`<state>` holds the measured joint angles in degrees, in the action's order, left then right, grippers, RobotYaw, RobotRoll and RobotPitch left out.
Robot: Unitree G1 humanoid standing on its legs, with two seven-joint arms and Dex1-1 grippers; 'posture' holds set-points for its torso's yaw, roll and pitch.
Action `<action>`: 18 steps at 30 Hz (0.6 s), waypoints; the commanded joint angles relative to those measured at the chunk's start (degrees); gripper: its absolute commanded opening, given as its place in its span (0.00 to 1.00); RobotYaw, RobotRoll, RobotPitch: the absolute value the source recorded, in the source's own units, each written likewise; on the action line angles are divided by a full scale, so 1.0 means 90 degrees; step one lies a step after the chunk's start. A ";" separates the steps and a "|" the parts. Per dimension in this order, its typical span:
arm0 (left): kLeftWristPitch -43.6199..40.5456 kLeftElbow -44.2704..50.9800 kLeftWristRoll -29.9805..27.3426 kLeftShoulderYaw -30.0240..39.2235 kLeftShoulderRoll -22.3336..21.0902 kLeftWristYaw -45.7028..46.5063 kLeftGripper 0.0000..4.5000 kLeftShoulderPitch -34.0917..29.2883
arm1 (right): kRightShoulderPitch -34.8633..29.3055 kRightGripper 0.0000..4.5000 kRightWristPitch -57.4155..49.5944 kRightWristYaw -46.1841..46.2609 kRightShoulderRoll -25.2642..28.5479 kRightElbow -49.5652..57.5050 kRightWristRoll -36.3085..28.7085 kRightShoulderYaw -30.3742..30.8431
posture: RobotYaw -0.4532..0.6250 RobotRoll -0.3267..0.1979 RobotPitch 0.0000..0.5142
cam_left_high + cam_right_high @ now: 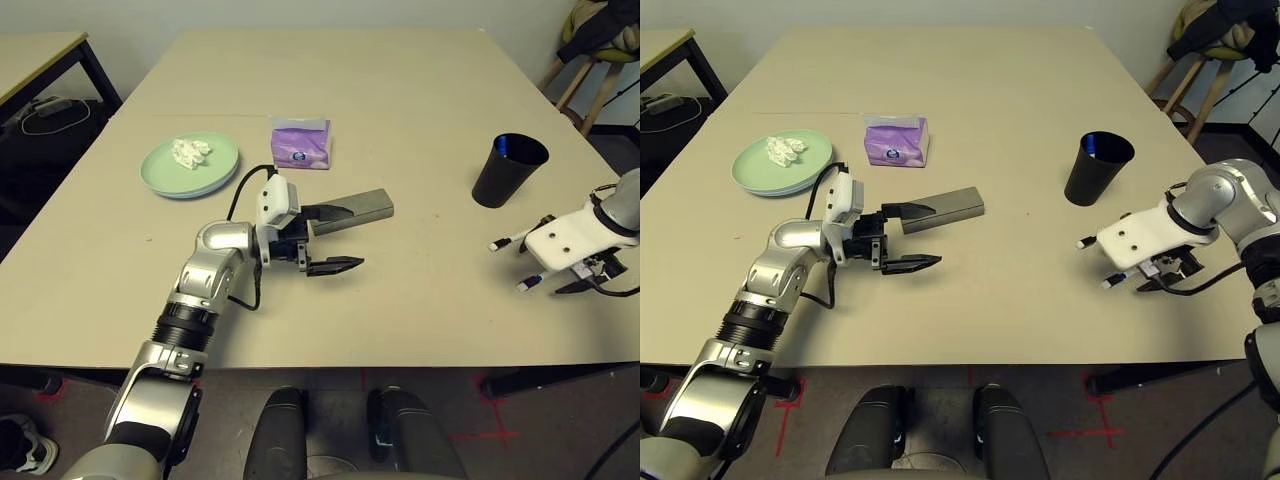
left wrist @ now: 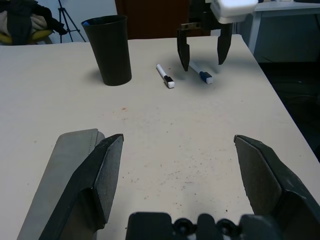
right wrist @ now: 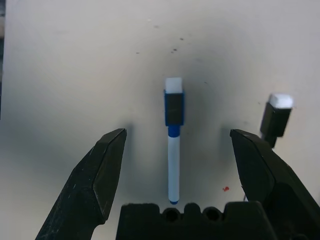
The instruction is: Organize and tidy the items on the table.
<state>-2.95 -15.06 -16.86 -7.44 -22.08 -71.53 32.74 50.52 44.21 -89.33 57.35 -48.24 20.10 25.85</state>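
Right pincer (image 3: 172,165) hangs wide open and empty over the blue-capped pen (image 3: 173,145) at the surface's (image 1: 420,90) near right; lower straight, centre it, then close. Left pincer (image 1: 325,240) open, empty.

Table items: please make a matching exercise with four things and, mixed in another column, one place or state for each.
Things:
1. crumpled tissue
2. black cup
3. blue-banded pen
4. glasses case

Places or states:
A. beside the open left hand
B. on the green plate
C. under the open right hand
D. standing upright

Pairs: 1-B, 2-D, 3-C, 4-A
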 commanded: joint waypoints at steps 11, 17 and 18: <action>0.0093 0.0099 0.0034 -0.0056 -0.0067 0.0111 1.00 -0.0132 | -0.0027 1.00 0.0581 0.0491 -0.0165 -0.0488 0.0431 0.0181 | 0.59 0.62 0.22; 0.0068 0.0138 0.0023 -0.0059 -0.0106 0.0132 1.00 -0.0153 | -0.0036 1.00 0.0593 0.0516 -0.0279 -0.0551 0.0487 0.0217 | 0.59 0.62 0.22; 0.0061 0.0147 0.0019 -0.0060 -0.0111 0.0137 1.00 -0.0160 | -0.0042 1.00 0.0579 0.0514 -0.0299 -0.0550 0.0498 0.0226 | 0.59 0.62 0.22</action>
<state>-2.58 -14.65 -16.87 -7.44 -22.77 -70.24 32.17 50.29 49.33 -84.96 54.97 -52.36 24.18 26.88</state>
